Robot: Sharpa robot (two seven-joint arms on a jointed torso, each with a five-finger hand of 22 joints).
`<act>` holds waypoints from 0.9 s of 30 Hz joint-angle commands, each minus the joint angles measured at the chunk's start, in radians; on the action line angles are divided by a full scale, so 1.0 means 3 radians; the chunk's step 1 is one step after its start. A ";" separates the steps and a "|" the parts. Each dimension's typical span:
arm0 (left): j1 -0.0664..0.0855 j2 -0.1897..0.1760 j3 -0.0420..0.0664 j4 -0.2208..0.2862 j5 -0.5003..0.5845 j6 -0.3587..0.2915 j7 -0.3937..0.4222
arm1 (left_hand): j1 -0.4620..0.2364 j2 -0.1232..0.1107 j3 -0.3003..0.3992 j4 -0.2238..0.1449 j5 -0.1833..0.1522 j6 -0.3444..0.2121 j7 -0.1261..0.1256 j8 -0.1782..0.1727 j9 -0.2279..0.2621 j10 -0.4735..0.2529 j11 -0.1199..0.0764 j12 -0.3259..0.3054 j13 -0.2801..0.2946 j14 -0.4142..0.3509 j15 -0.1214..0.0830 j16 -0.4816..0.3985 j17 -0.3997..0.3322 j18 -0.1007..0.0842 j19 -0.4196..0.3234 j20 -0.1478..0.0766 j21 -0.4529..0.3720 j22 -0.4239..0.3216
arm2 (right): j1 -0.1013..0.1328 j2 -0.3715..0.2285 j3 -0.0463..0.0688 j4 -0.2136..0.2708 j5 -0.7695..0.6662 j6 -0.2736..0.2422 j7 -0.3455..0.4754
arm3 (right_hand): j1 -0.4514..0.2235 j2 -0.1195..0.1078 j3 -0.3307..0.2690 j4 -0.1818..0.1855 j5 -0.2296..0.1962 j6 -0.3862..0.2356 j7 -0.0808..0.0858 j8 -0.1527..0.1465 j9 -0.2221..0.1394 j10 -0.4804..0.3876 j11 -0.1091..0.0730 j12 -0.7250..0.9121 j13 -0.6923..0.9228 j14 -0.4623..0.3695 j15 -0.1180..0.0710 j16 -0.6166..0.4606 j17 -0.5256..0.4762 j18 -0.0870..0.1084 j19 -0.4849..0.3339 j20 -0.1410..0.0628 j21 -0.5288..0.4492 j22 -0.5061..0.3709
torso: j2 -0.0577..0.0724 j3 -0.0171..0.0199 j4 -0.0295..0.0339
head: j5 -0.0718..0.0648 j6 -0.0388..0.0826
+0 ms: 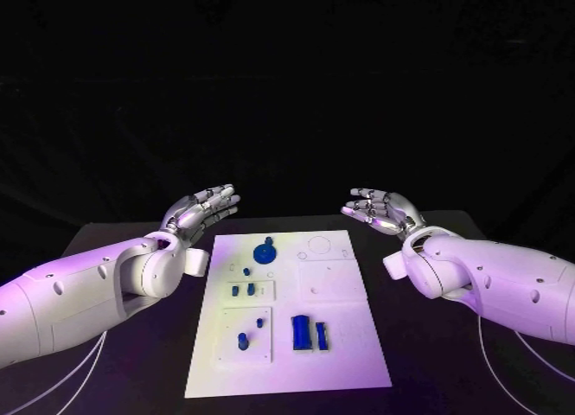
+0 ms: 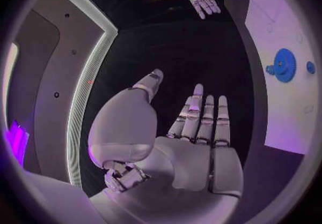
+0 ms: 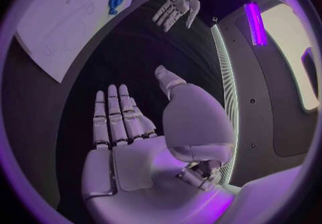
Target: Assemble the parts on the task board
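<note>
You see the task board (image 1: 343, 354) at lower centre of the head view, carrying two upright blue blocks (image 1: 301, 332) nearest, several small blue pieces, exact count unclear, above them, and one blue gear (image 1: 265, 252) toward its far end. Beyond it, left hand (image 1: 197, 210) and right hand (image 1: 380, 210) hover with palms turned inward, fingers spread, grasping nothing.

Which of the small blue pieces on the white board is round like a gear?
The blue toothed disc at the white task board's far end; the others are small pegs or upright blocks.
</note>
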 commanded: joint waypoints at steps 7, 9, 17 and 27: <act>-0.0079 0.0019 0.0051 0.0277 -0.0043 -0.0577 0.0060 | -0.3469 0.0287 -0.0719 -0.0096 -0.0420 -0.1316 -0.0283 -0.0407 -0.0389 -0.2399 -0.0226 -0.0181 -0.0096 -0.1275 -0.0194 -0.0632 -0.0310 -0.0272 -0.1194 -0.0355 -0.0147 -0.1097 | -0.0161 -0.0048 0.0174 0.0385 0.0521 -0.0391 0.0246 | -0.3521 0.0339 -0.0859 -0.0156 -0.0194 -0.1381 -0.0304 -0.0113 -0.0819 -0.2181 -0.0228 -0.0130 -0.0432 -0.1765 -0.0162 -0.0524 -0.0649 -0.0273 -0.1372 -0.0326 -0.0092 -0.1150 | -0.0166 -0.0015 0.0157 | -0.0007 0.0221; -0.0107 0.0024 0.0068 0.0369 -0.0051 -0.0766 0.0080 | -0.3469 0.0287 -0.0719 -0.0096 -0.0420 -0.1316 -0.0283 -0.0407 -0.0389 -0.2399 -0.0226 -0.0181 -0.0096 -0.1275 -0.0194 -0.0632 -0.0310 -0.0272 -0.1194 -0.0355 -0.0147 -0.1097 | -0.0216 -0.0066 0.0234 0.0513 0.0704 -0.0509 0.0326 | -0.3521 0.0339 -0.0859 -0.0156 -0.0194 -0.1381 -0.0304 -0.0113 -0.0819 -0.2181 -0.0228 -0.0130 -0.0432 -0.1765 -0.0162 -0.0524 -0.0649 -0.0273 -0.1372 -0.0326 -0.0092 -0.1150 | -0.0186 -0.0017 0.0175 | -0.0008 0.0247; -0.0221 0.0042 0.0135 0.0747 -0.0085 -0.1537 0.0163 | -0.3469 0.0287 -0.0719 -0.0096 -0.0420 -0.1316 -0.0283 -0.0407 -0.0389 -0.2399 -0.0226 -0.0181 -0.0096 -0.1275 -0.0194 -0.0632 -0.0310 -0.0272 -0.1194 -0.0355 -0.0147 -0.1097 | -0.0374 -0.0118 0.0405 0.0875 0.1223 -0.0848 0.0555 | -0.3521 0.0339 -0.0859 -0.0156 -0.0194 -0.1381 -0.0304 -0.0113 -0.0819 -0.2181 -0.0228 -0.0130 -0.0432 -0.1765 -0.0162 -0.0524 -0.0649 -0.0273 -0.1372 -0.0326 -0.0092 -0.1150 | -0.0197 -0.0018 0.0185 | -0.0009 0.0262; -0.0267 0.0049 0.0162 0.0901 -0.0099 -0.1852 0.0197 | -0.3469 0.0287 -0.0719 -0.0096 -0.0420 -0.1316 -0.0283 -0.0407 -0.0389 -0.2399 -0.0226 -0.0181 -0.0096 -0.1275 -0.0194 -0.0632 -0.0310 -0.0272 -0.1194 -0.0355 -0.0147 -0.1097 | -0.0399 -0.0126 0.0432 0.0931 0.1304 -0.0900 0.0591 | -0.3521 0.0339 -0.0859 -0.0156 -0.0194 -0.1381 -0.0304 -0.0113 -0.0819 -0.2181 -0.0228 -0.0130 -0.0432 -0.1765 -0.0162 -0.0524 -0.0649 -0.0273 -0.1372 -0.0326 -0.0092 -0.1150 | -0.0197 -0.0018 0.0185 | -0.0009 0.0262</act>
